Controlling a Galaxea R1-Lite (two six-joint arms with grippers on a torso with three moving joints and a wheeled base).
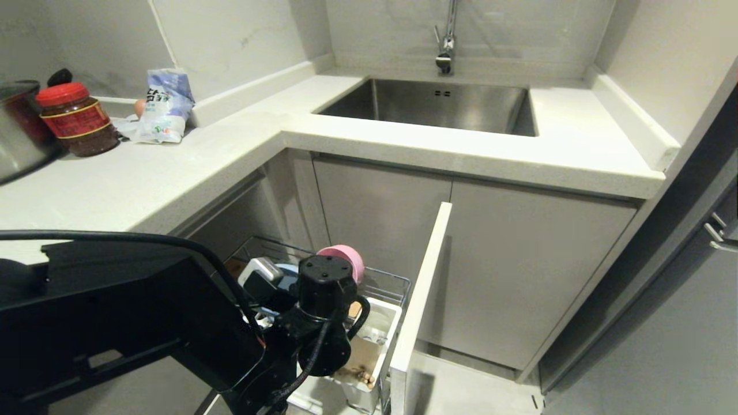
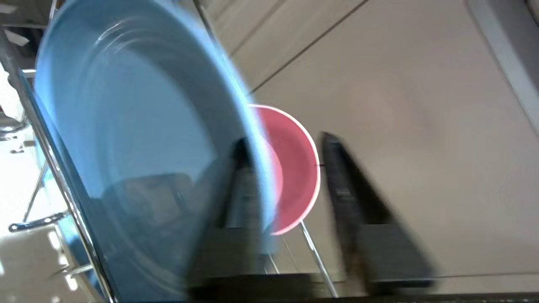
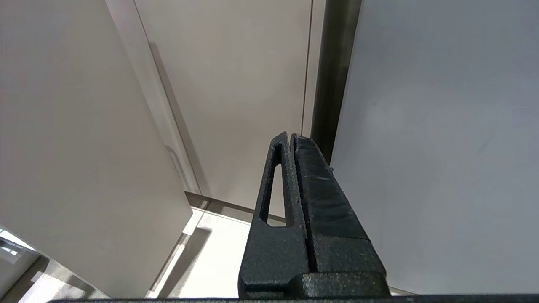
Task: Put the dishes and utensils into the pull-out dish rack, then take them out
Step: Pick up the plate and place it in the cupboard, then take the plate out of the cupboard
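Left wrist view: plate rim between hand fingers.

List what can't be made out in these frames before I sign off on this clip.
- Left claw: hidden behind its own arm in the head view; motion-blurred in the left wrist view.
- Blue plate: mostly hidden by that arm in the head view; cut off by the frame edge in the wrist view.
- Utensil cup: contents too small to identify.
- Right claw: outside the head view.

Black left arm, looped cables, seemingly matte.
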